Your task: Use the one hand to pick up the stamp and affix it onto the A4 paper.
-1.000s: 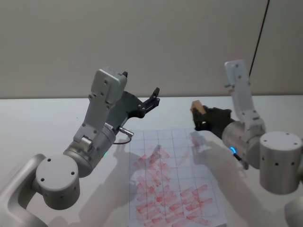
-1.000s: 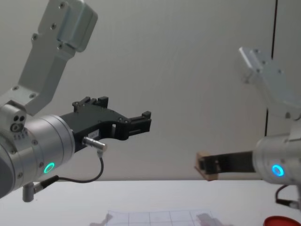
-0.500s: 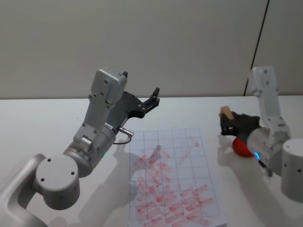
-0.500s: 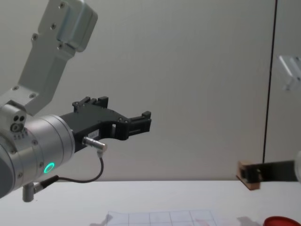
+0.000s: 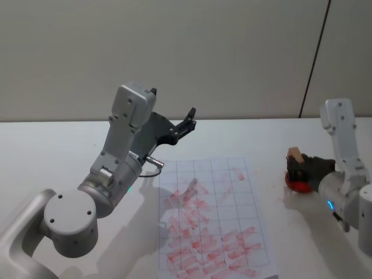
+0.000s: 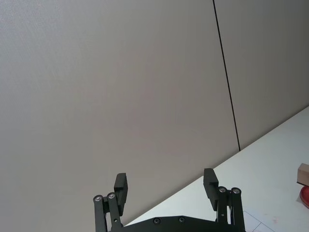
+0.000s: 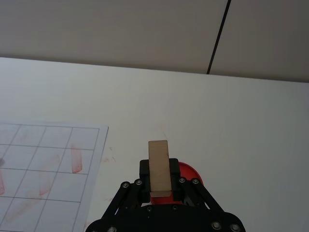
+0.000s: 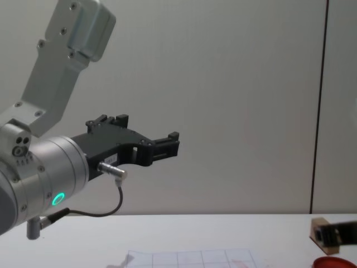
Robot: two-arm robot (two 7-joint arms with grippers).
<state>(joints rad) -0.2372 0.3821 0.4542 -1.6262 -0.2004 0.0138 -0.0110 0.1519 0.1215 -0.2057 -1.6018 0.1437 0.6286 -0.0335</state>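
Just one stamp (image 7: 159, 166) — one A4 paper (image 5: 212, 218)

I am looking down from the head camera onto the white table (image 5: 46, 145), with the A4 paper (image 5: 212, 218) lying at 6 o'clock. The chest camera is sitting lower and facing the wall, catching only the paper's far edge. The right wrist camera is looking closely over the stamp (image 7: 159, 167) toward the paper at 9 o'clock. The left wrist camera is pointing mostly at the wall, sharing the stamp at 4 o'clock.
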